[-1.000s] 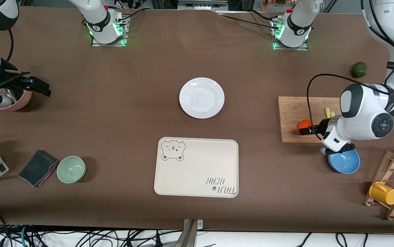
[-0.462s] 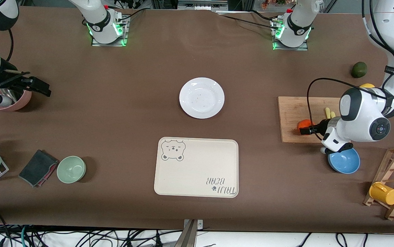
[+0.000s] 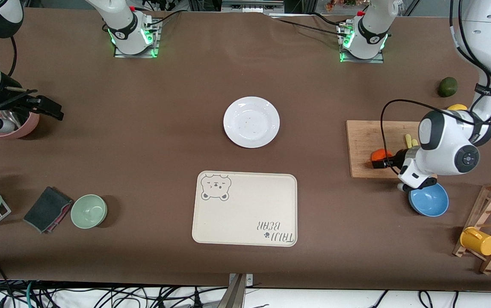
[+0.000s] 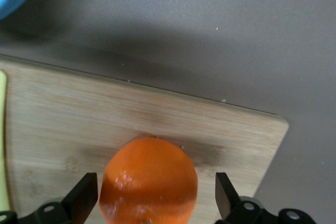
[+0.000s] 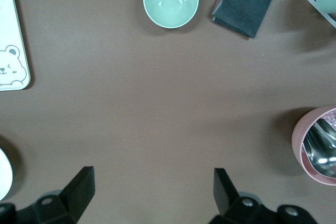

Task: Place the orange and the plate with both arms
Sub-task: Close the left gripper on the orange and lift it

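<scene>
I was at the pick-up step. My left gripper (image 4: 152, 198) hung low over the board (image 3: 367, 141), jaws wide with a gap on each side of the orange (image 4: 148, 181), which sat on the board's edge toward the plate (image 3: 251, 122). Next, I judged, I had to close squarely on the fruit. My right gripper (image 5: 152, 192), also wide and empty, waited over bare table beside the pink cup (image 3: 11, 124). My fingers hid the orange's lower half.
</scene>
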`<state>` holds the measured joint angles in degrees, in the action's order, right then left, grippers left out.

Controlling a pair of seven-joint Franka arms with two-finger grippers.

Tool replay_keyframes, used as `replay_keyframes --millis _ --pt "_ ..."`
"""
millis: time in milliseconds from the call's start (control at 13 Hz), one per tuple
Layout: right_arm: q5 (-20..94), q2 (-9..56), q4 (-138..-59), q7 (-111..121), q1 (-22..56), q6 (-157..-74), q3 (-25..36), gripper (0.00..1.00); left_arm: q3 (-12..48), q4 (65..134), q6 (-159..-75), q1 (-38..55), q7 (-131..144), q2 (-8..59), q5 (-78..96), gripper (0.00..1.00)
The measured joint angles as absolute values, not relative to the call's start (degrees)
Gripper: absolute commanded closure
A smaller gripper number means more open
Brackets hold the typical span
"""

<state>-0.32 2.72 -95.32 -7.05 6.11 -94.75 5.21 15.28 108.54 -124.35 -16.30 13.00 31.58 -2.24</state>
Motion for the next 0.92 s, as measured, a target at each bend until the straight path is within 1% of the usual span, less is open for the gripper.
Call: replay_keyframes --millis 77,154,231,308,462,615,692,923 --pt "-0.32 2.72 -95.32 -7.05 6.11 -94.75 5.21 0.00 15.30 109.99 -126.25 -16.29 13.00 31.56 -2.35 0.01" --pt "-0.32 2.72 -95.32 -7.05 6.11 -94.75 5.21 0.00 15.32 110.71 -127.05 -16.28 13.00 31.48 -2.35 0.04" --pt "-0.32 2.72 -95.32 -7.05 6.11 -94.75 5.21 0.00 15.32 110.98 -127.21 -16.28 13.00 31.32 -2.35 0.11" --pt "-0.32 2.72 -95.32 -7.05 6.11 -94.75 5.21 0.00 15.32 111.01 -127.21 -16.28 13.00 31.13 -2.36 0.25" --pt "-0.32 2.72 -95.32 -7.05 6.11 -94.75 5.21 0.00 15.36 111.09 -127.20 -16.28 13.00 30.67 -2.36 0.64" --pt "-0.32 2.72 -95.32 -7.05 6.11 -94.75 5.21 0.00 15.61 111.29 -126.80 -16.28 13.00 30.01 -2.36 0.91" --pt "-0.32 2.72 -95.32 -7.05 6.11 -94.75 5.21 0.00 15.76 111.36 -126.27 -16.28 13.00 29.61 -2.36 1.00" --pt "-0.32 2.72 -95.32 -7.05 6.11 -94.74 5.21 0.00 16.89 111.09 -122.51 -16.22 13.00 26.97 -2.36 1.00"
